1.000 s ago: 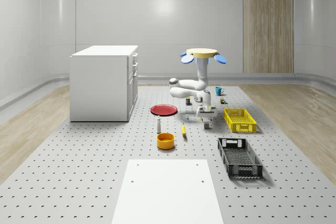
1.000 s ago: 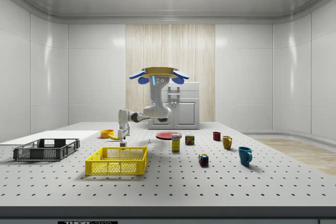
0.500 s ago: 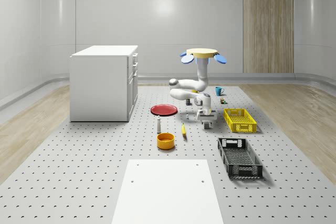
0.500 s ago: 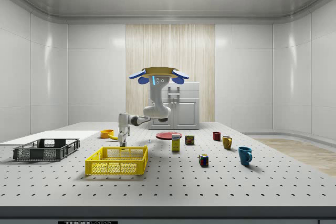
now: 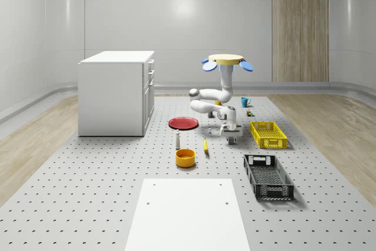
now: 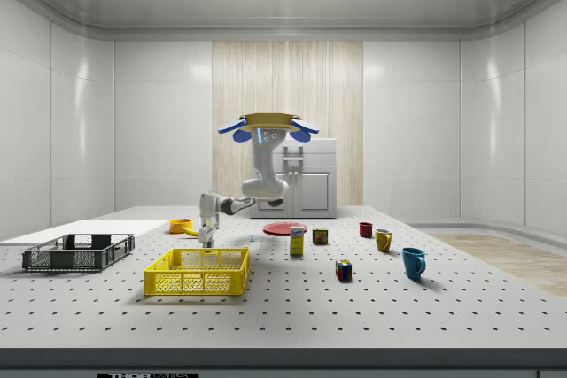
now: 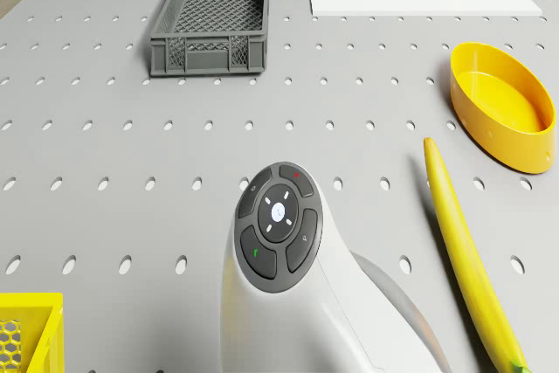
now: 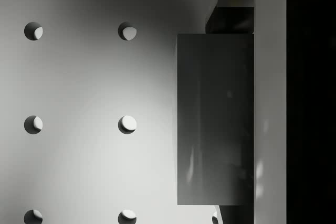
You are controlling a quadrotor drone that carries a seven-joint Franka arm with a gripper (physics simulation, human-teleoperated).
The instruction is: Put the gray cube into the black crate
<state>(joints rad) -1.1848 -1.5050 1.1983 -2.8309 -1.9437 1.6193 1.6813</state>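
**A:** Two crates in the whole-scene view: yellow crate (image 5: 268,134) further back, black crate (image 5: 268,176) closer to the camera. Drone (image 5: 227,60) hovers over the counter (image 5: 88,180), arm bent down, end effector (image 5: 232,140) hanging above the surface just left of the yellow one.

**B:** Side view's the same deal, end effector (image 6: 206,241) just behind the yellow crate, black crate (image 6: 78,251) well off to the left.

**A:** Drone view has the banana (image 7: 465,251) and yellow bowl (image 7: 503,115) beside the arm, black crate further ahead.

**B:** And the cube?

**A:** Wrist view: no cube in sight, just one gripper finger (image 8: 270,98), with the holed surface behind it.
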